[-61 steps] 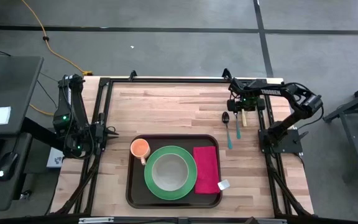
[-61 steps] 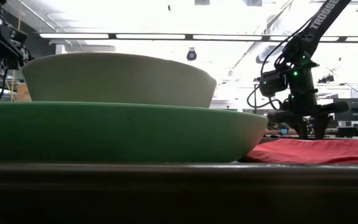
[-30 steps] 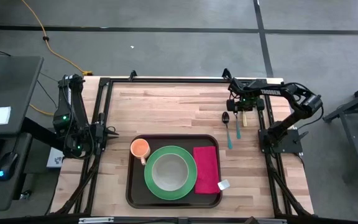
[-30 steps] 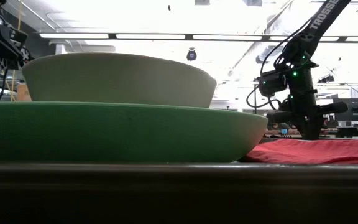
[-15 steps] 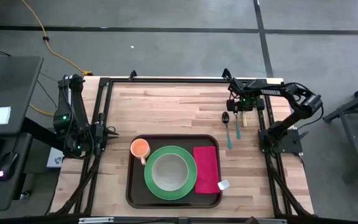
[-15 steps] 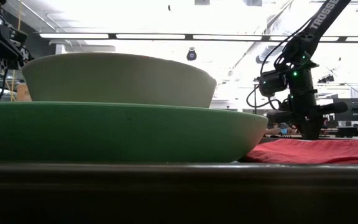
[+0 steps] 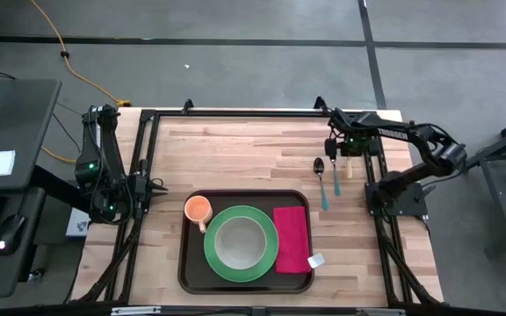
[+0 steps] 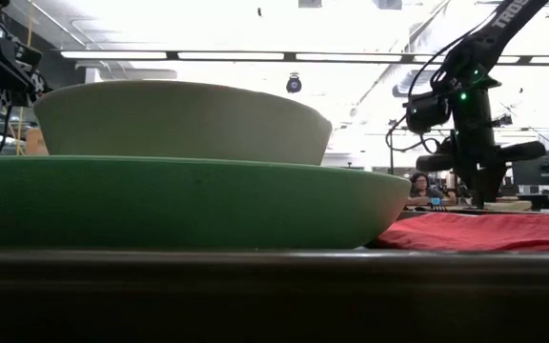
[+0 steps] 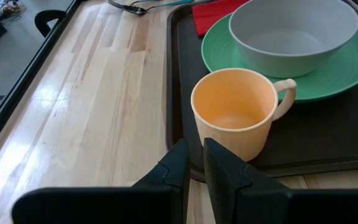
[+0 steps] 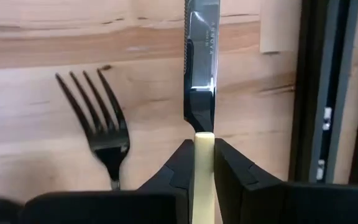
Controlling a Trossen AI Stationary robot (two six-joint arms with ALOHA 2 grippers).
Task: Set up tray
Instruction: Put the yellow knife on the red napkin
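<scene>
The dark brown tray (image 7: 186, 263) lies at the table's near middle. On it stand a green plate (image 7: 271, 254) with a white bowl (image 7: 239, 241), an orange cup (image 7: 198, 209) and a red napkin (image 7: 291, 237). My right gripper (image 7: 350, 151) hangs at the far right, shut on a cream-handled knife (image 10: 201, 56). A fork (image 10: 101, 121) and a spoon (image 7: 319, 165) lie flat on the wood beside it. My left gripper (image 9: 194, 168) waits at the table's left edge, slightly open and holding nothing, just short of the cup (image 9: 235, 112). My right gripper pinches the knife's cream handle (image 10: 202, 144) between its two fingers, just behind where the handle meets the blade. The fingers point down from above and lie across the knife. The knife sits about level, its blade (image 10: 201, 68) pointing toward the far edge.
A black frame rail (image 10: 319, 93) runs close along the table's right side beside the knife. A small white tag (image 7: 316, 261) sits at the napkin's near right corner. Bare wood (image 7: 235, 154) stretches between the tray and the far edge.
My right gripper has risen a little and drifted toward the table's right edge, taking the knife along, after closing on its handle. The fork and the spoon have stayed where they were.
</scene>
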